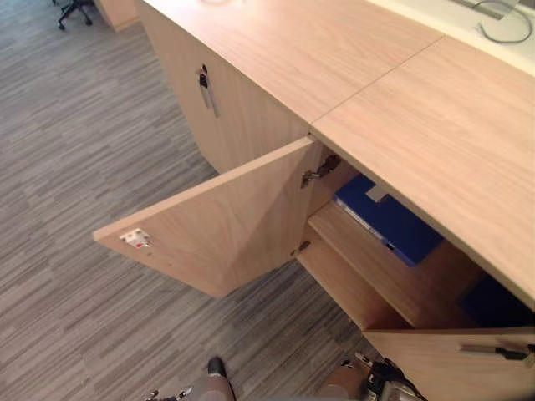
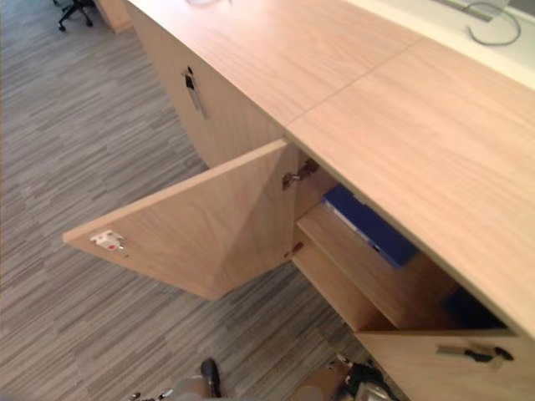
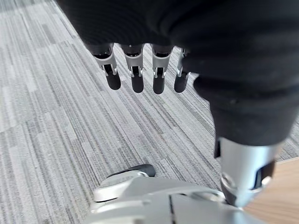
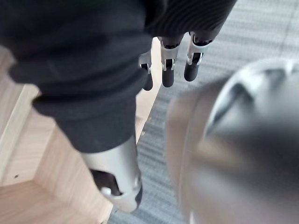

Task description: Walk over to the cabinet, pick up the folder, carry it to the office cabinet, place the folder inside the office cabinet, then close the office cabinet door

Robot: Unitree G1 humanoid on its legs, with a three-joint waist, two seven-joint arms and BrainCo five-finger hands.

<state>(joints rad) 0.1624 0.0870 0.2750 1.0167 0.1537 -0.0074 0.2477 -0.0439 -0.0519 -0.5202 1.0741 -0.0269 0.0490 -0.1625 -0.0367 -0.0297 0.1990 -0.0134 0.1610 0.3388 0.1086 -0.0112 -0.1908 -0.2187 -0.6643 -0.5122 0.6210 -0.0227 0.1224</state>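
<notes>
A blue folder (image 1: 389, 219) lies flat on the upper shelf inside the open office cabinet (image 1: 435, 125). The cabinet's left door (image 1: 217, 230) is swung wide out over the carpet, and its right door (image 1: 468, 359) stands open near me. My left hand (image 3: 136, 77) hangs over the grey carpet with straight fingers and holds nothing. My right hand (image 4: 167, 74) hangs beside a wooden cabinet panel (image 4: 28, 186), fingers also straight and empty.
A second dark blue thing (image 1: 493, 302) sits farther right in the cabinet, on the folder's shelf. A closed door with a metal handle (image 1: 206, 90) adjoins on the left. An office chair (image 1: 73, 10) stands far off. A white cable (image 1: 506, 25) lies on the far counter.
</notes>
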